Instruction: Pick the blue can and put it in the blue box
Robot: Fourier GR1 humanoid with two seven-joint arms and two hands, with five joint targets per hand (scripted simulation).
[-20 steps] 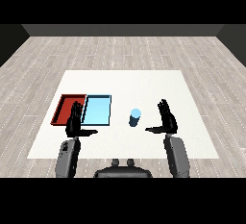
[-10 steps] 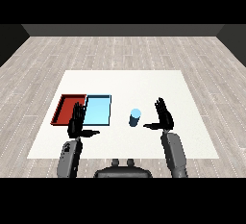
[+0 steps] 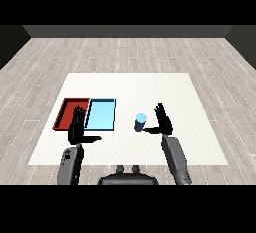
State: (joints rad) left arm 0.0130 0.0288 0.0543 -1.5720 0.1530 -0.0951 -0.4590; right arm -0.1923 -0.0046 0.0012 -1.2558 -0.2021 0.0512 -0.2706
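Left black hand [image 3: 77, 128]: raised, fingers straight up, thumb out to the side.
Right black hand [image 3: 163, 120]: raised, fingers spread and straight.
Grey forearms: rising from the lower corners.

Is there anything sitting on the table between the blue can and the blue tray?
No. In the head view, only bare white table lies between the blue can and the blue tray. The right hand is on the can's other side.
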